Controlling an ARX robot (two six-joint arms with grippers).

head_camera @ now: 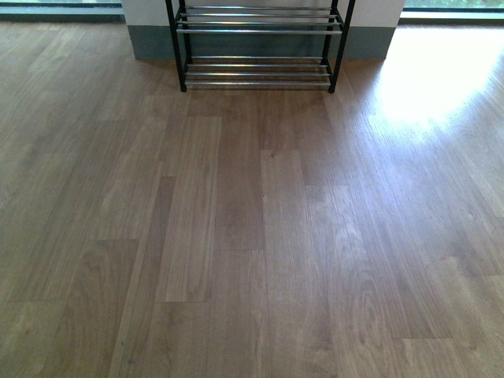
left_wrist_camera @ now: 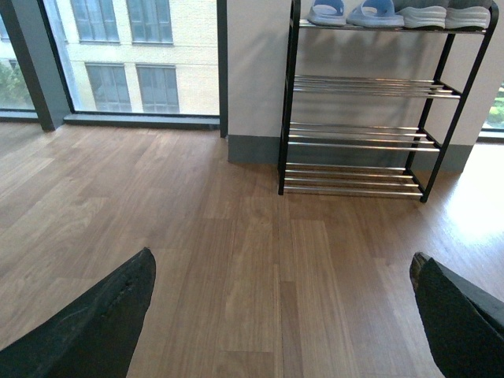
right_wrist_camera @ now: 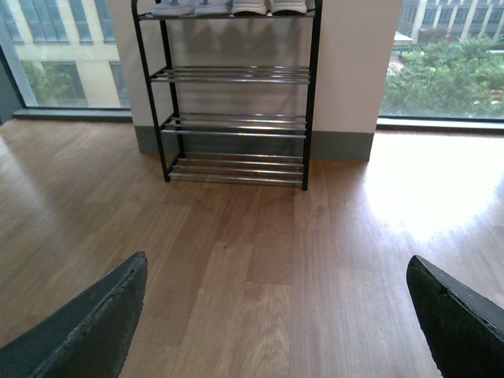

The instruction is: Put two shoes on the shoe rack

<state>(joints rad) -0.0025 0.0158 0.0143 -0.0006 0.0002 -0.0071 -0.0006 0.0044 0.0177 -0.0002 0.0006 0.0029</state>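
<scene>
Left gripper [left_wrist_camera: 279, 315] spread wide, dark fingers [left_wrist_camera: 94, 327] at either edge of the left wrist view, nothing between them but bare wooden floor [left_wrist_camera: 236, 260]. Right gripper [right_wrist_camera: 276, 315] likewise spread apart and empty over the same planks. Neither arm visible in the front view.

Ahead of both grippers, well apart from them across open floor, the shoe rack [left_wrist_camera: 358, 134]: black uprights, chrome rods, standing against a pale wall pillar [right_wrist_camera: 354, 71] with a grey skirting. Lower three tiers bare rods only. On the top tier, ahead of and above the left gripper, a pair of light blue slippers [left_wrist_camera: 354, 11], and just beside them, toward the rack's right end, the two shoes [left_wrist_camera: 445, 12], visible only as grey uppers on thick white soles, cut off by the frame edge. Same soles seen on the top tier [right_wrist_camera: 272, 7] in the right wrist view. No brand, label or writing legible anywhere.

Beyond, windows [left_wrist_camera: 134, 55] onto a pale brick building; trees [right_wrist_camera: 449, 75] outside past the right gripper.
</scene>
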